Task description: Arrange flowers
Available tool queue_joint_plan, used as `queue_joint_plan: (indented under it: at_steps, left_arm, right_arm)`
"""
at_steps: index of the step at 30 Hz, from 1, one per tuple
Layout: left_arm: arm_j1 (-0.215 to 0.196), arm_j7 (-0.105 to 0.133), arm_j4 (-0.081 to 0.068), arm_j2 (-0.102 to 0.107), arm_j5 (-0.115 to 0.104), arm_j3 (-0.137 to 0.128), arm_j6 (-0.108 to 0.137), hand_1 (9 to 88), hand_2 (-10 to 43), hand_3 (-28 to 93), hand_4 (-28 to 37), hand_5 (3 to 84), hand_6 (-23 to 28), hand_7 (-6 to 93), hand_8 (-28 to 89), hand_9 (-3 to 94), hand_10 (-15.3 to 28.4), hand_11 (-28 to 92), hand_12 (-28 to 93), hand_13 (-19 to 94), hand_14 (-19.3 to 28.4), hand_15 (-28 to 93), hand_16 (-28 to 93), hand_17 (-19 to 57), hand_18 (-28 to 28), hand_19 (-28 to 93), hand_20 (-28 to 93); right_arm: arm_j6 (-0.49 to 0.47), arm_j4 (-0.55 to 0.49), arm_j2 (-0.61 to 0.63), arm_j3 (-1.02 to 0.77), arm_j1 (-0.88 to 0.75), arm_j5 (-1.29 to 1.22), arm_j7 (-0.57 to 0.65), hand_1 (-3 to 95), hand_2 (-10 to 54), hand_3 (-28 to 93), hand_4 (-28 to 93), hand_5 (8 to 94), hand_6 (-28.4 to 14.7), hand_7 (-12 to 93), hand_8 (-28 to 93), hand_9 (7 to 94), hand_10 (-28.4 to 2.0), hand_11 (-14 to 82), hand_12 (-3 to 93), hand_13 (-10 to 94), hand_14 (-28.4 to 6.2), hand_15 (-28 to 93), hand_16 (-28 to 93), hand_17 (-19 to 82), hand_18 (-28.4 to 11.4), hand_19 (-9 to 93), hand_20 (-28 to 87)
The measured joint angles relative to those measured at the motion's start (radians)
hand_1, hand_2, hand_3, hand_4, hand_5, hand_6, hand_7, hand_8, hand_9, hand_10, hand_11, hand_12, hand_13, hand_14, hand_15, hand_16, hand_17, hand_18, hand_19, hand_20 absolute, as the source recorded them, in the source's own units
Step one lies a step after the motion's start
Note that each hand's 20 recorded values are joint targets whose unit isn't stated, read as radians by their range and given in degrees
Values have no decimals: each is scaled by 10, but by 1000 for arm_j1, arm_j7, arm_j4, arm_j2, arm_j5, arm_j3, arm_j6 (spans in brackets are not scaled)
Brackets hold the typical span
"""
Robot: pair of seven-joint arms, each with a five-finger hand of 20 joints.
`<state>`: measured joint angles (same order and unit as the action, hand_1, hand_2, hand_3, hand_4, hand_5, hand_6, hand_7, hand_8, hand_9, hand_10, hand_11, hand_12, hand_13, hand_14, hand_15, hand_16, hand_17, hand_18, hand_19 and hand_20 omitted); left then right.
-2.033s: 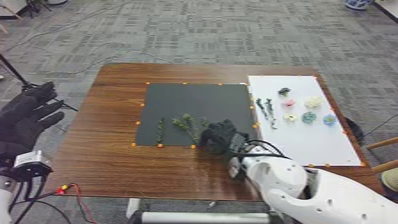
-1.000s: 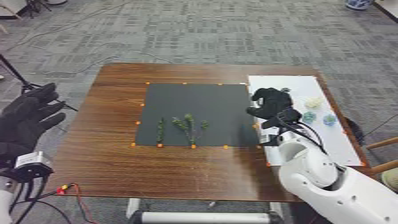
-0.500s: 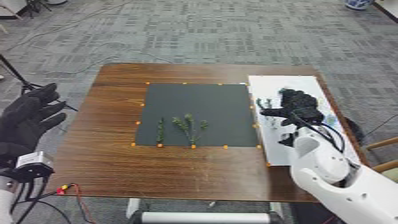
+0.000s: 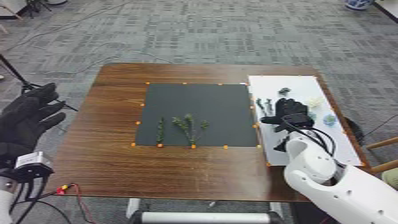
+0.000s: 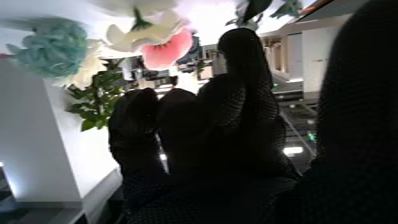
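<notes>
So from my end, the right hand (image 4: 291, 114) is over the white sheet (image 4: 298, 85) on the right side of the wooden table (image 4: 182, 172). Its fingers look pretty curled in, thumb out to the side, so I'd call it mostly closed. Can't really tell if it's touching anything under there, the glove covers that patch.

Flowers are laid out on that same sheet: a cream flower (image 4: 314, 102) and a blue flower (image 4: 330, 120) on the far side of the hand from the dark green stems (image 4: 269, 106), plus a small dark bloom (image 4: 284, 91) just beyond the fingertips. My right wrist view gives me a pink flower (image 5: 166, 52), a pale yellow flower (image 5: 147, 34) overlapping it from that angle, a teal flower (image 5: 53, 47) and some green leaves (image 5: 98, 100).

Over on the black sheet (image 4: 197, 100) I've got a single upright green stem (image 4: 161, 132) near the bottom left corner and a branching sprig (image 4: 189, 127) beside it, not touching.

The left hand (image 4: 27, 117) is off the table's left edge, fingers spread wide, holding nothing.
</notes>
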<state>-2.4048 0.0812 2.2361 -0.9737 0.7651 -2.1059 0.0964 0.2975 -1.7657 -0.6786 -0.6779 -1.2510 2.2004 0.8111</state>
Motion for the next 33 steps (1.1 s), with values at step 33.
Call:
queue_joint_plan:
  at_steps: [33]
  left_arm:
    - [2,0,0,7,0,0,-2,243,-69,694,-283,229,23,288,-130,151,104,299,148,90,134,468,-68,-101,196,391,125]
  right_arm:
    - [-190,-23,6,-98,-23,-255,-188,403,-95,838,-172,758,5,522,196,776,-103,642,601,742,-113,840,518,408,-238,932,547]
